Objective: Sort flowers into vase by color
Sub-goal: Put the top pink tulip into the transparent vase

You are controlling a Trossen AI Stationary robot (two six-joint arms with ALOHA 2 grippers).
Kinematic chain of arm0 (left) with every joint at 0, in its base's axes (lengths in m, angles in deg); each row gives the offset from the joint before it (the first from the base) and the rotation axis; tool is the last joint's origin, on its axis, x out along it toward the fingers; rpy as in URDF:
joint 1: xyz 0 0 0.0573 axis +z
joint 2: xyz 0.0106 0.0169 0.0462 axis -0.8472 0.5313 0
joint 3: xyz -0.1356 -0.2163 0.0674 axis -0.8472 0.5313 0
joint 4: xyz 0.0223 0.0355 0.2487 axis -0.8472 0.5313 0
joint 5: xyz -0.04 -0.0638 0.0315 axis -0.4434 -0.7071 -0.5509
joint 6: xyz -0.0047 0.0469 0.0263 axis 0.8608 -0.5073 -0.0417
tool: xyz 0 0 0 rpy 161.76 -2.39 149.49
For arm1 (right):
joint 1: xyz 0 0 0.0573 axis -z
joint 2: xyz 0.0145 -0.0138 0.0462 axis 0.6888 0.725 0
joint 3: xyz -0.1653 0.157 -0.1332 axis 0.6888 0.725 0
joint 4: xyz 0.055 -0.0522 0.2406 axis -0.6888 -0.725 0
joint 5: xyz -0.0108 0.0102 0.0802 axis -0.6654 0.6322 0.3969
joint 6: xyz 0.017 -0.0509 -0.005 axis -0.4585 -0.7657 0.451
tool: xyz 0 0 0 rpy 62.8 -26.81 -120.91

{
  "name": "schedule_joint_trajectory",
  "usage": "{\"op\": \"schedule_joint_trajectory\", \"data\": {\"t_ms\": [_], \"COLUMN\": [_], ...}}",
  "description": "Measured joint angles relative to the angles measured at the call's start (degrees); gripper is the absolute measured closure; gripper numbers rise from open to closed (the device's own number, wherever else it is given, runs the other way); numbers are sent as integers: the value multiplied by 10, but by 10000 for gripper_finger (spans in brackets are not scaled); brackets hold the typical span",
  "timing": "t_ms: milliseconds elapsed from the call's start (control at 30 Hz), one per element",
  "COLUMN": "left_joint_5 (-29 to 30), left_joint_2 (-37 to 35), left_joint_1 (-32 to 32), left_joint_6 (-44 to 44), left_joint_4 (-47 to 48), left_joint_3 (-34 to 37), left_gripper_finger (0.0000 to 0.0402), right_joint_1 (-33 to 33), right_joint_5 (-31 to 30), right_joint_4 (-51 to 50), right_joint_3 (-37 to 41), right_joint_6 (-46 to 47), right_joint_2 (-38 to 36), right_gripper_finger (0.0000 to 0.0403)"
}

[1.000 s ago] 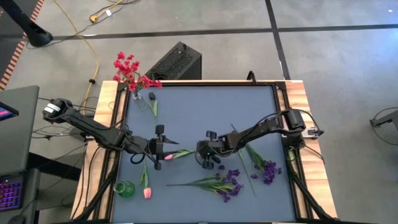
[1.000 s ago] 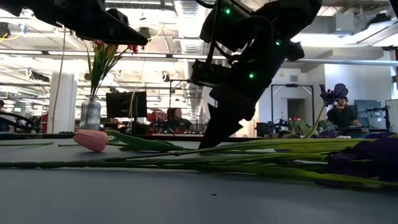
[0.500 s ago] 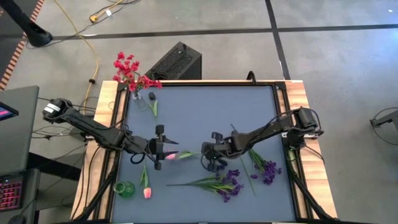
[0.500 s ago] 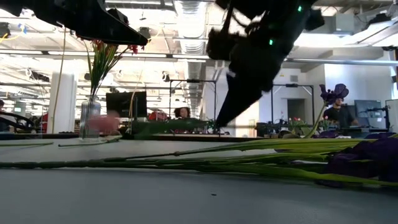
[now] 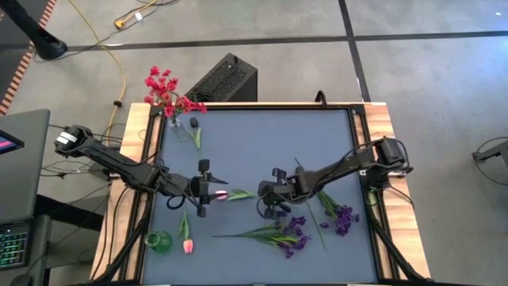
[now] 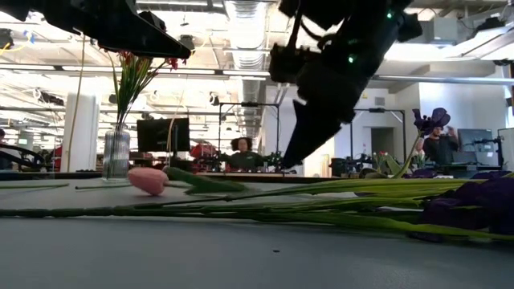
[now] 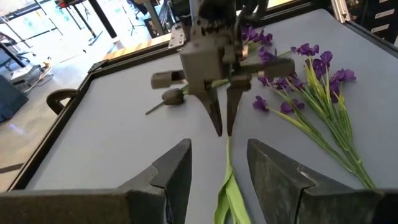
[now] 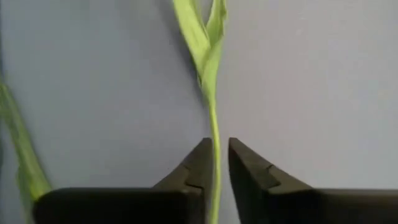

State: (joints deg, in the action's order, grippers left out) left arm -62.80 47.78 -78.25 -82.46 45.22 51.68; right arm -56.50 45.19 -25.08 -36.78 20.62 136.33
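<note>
A pink tulip with bud (image 5: 221, 194) (image 6: 148, 181) and green leaves (image 8: 205, 37) stretches between my two grippers at the middle of the table. My right gripper (image 5: 260, 198) (image 6: 287, 164) (image 8: 216, 152) is opening above its stem. My left gripper (image 5: 211, 191) (image 7: 217, 152) is open and level. Its fingers stand on either side of the tulip's leaf (image 7: 227, 193) without touching, and the bud is hidden below that view. A second pink tulip (image 5: 187, 242) lies flat beside the green vase (image 5: 159, 241). My right gripper's two fingers are parted over the tulip's thin stem (image 8: 214, 134) near its cut end. The fingers slant down from above and from the table's right, in line with the stem (image 7: 227, 146). The tulip lies on the table.
A clear vase (image 5: 173, 121) (image 6: 116, 148) with red flowers (image 5: 165, 89) stands at the far left corner, and a dark-budded stem (image 5: 194, 133) lies beside it. Purple bunches lie near the right arm (image 5: 290, 234) (image 5: 341, 214) (image 7: 311, 81). A black box (image 5: 226, 78) sits behind the table.
My right gripper, now opening and off the stem, has risen off the table and moved a little toward the right edge. The tulip has moved too: the stem end is down on the table, and the bud swung up, then sank again, ending slightly farther right and toward the far edge.
</note>
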Motion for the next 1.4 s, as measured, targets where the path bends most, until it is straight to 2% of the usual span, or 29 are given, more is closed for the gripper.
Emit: {"op": "schedule_joint_trajectory", "data": {"t_ms": [400,500,667,767,833,900,1067,1100,1233,1400], "left_joint_5": [0,0,0,0,0,0,0,0,0,0], "left_joint_2": [0,0,0,0,0,0,0,0,0,0], "left_joint_1": [0,0,0,0,0,0,0,0,0,0], "left_joint_6": [2,2,1,1,2,2,2,2,3,4], "left_joint_4": [0,1,2,3,1,1,1,1,1,5], "left_joint_3": [0,0,0,0,0,0,0,0,0,0], "left_gripper_finger": [258,258,258,258,258,258,258,258,258,258], "right_joint_1": [4,7,6,6,6,5,1,0,-5,-24], "right_joint_5": [1,0,9,6,10,16,46,48,43,-32], "right_joint_4": [-3,3,62,54,47,44,38,37,38,26], "right_joint_3": [5,18,37,38,39,42,42,40,29,38], "right_joint_6": [7,8,10,29,40,50,57,57,57,39], "right_joint_2": [13,27,40,47,49,50,50,50,45,3], "right_gripper_finger": [172,159,161,177,202,241,367,381,383,387]}}
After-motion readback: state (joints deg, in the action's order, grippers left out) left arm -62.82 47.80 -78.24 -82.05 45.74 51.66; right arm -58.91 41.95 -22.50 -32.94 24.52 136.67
